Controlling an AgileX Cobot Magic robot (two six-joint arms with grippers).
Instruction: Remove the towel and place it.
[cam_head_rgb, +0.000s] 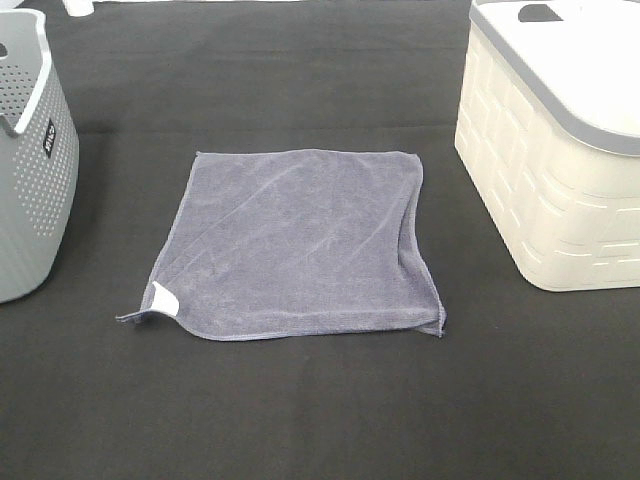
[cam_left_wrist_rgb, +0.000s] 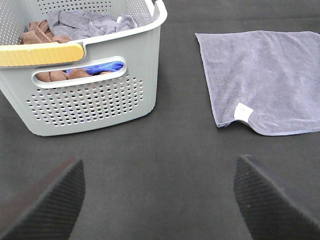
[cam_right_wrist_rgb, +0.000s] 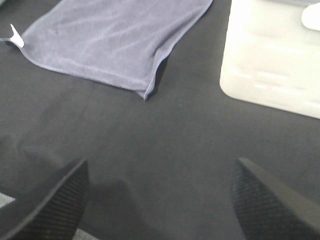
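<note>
The greyish-blue towel (cam_head_rgb: 298, 242) lies spread flat on the black table in the middle of the exterior high view, its small white tag (cam_head_rgb: 163, 298) at the near left corner. It also shows in the left wrist view (cam_left_wrist_rgb: 265, 77) and in the right wrist view (cam_right_wrist_rgb: 117, 37). No arm or gripper shows in the exterior high view. My left gripper (cam_left_wrist_rgb: 159, 200) is open and empty, well short of the towel. My right gripper (cam_right_wrist_rgb: 159, 197) is open and empty, also short of the towel's near right corner.
A grey perforated basket (cam_head_rgb: 30, 150) stands at the left; the left wrist view (cam_left_wrist_rgb: 90, 100) shows brown, blue and grey cloths inside it. A cream lidded bin (cam_head_rgb: 560, 150) stands at the right and also shows in the right wrist view (cam_right_wrist_rgb: 272, 60).
</note>
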